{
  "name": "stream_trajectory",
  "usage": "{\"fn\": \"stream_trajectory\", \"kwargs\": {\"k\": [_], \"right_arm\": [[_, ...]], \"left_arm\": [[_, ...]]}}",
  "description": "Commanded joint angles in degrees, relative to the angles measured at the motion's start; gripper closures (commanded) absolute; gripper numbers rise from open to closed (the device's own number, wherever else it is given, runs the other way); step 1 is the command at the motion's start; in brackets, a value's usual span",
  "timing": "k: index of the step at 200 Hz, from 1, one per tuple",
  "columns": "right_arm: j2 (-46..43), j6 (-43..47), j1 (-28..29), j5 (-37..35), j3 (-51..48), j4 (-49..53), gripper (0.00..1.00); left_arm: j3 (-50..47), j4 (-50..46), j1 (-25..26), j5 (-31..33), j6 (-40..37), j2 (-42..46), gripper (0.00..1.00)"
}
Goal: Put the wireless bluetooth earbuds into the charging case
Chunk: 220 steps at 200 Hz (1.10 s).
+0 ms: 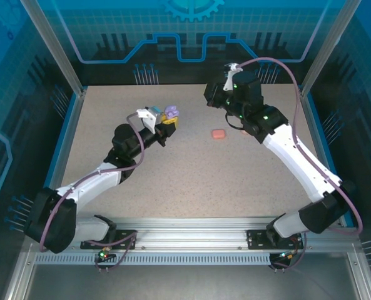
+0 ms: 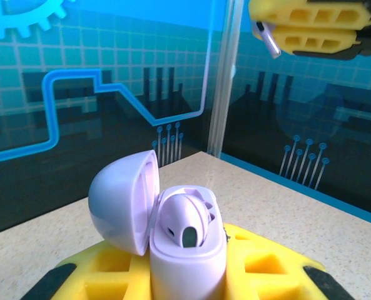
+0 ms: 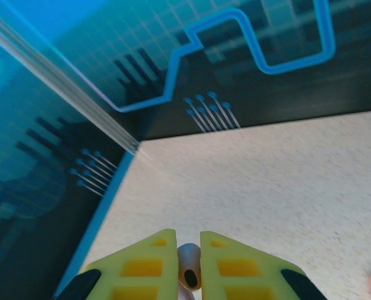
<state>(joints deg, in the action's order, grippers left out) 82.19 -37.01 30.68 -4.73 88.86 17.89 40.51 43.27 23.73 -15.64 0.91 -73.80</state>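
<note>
An open gap of air is left between the left gripper (image 1: 167, 122) and the right gripper (image 1: 211, 95), with bare table (image 1: 191, 175) beneath it. The charging case (image 2: 185, 250) clamped in the left gripper is opened upward; access from its left side is blocked by the raised lid (image 2: 122, 200). Ahead of the right gripper, closed on an earbud (image 3: 189, 267), bare table is offered up to the back wall (image 3: 266, 37) and the corner post (image 3: 60, 82). Near the right gripper, a low pass is obstructed by a coral-red case (image 1: 218, 134) on the table.
</note>
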Motion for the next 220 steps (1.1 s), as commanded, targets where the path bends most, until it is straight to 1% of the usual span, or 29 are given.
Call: {"fn": "stream_trajectory", "kwargs": {"k": [1,20,44,65,85,120,220], "right_arm": [[-3.72,1.06,-1.06,6.18,-3.74,-10.24,0.88],[-6.69,1.15,-1.24,8.95,-7.38,-16.19,0.88],[-10.43,1.08,-1.24,11.83,-13.86,-26.80,0.88],[-12.99,0.63,-1.28,12.38,-19.23,-34.74,0.88],[-14.33,0.20,-1.06,12.69,-22.48,-38.74,0.87],[-14.87,-0.79,-0.93,12.43,-23.73,-39.79,0.87],[-12.50,-2.71,0.34,12.72,-24.10,-40.29,0.87]], "left_arm": [[4.02,3.34,1.55,-2.93,-2.68,-1.14,1.00],[5.99,3.48,2.85,-3.17,-3.34,-2.19,1.00],[8.16,4.76,4.26,-2.99,-3.63,-3.43,1.00],[9.81,5.59,5.49,-2.90,-3.93,-4.22,1.00],[11.41,5.76,6.39,-2.88,-3.98,-4.72,1.00],[13.48,5.88,7.41,-2.91,-4.24,-5.88,1.00],[16.00,5.01,9.44,-2.42,-4.58,-7.74,1.00]]}}
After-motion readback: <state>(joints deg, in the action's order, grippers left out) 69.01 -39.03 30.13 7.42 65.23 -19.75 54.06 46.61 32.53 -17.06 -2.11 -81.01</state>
